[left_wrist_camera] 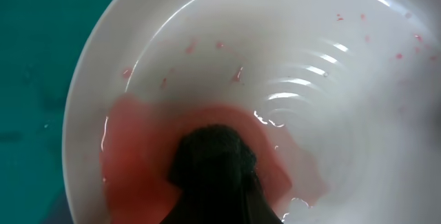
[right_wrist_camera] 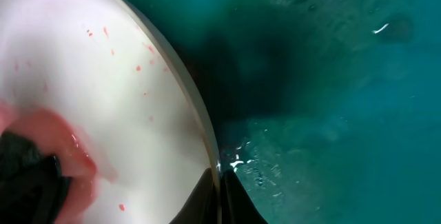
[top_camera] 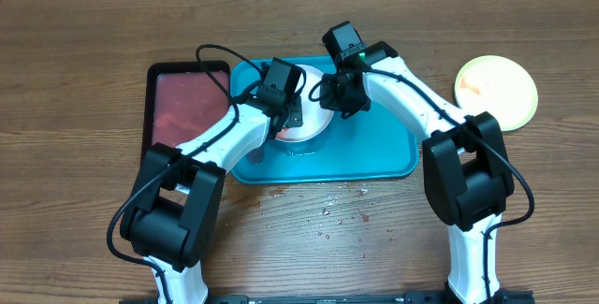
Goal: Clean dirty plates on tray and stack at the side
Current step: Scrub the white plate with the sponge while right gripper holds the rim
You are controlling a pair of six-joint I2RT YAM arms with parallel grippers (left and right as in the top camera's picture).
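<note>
The white plate (top_camera: 314, 128) lies on the turquoise tray (top_camera: 393, 154), with a pool of red sauce and small red specks inside it (left_wrist_camera: 310, 58). My left gripper (top_camera: 284, 117) reaches into the plate and is shut on a dark sponge (left_wrist_camera: 213, 169), which rests in the red pool. The sponge also shows in the right wrist view (right_wrist_camera: 24, 176). My right gripper (right_wrist_camera: 219, 182) is shut on the plate's right rim (right_wrist_camera: 103, 79), one finger inside and one outside. The lime green plate (top_camera: 496, 91) sits on the table at the far right. The light blue plate is not in view.
A smaller black tray (top_camera: 187, 108) with reddish liquid stands just left of the turquoise tray. Water drops and red specks (top_camera: 328, 206) lie on the wooden table in front of the tray. The tray floor is wet (right_wrist_camera: 331, 79).
</note>
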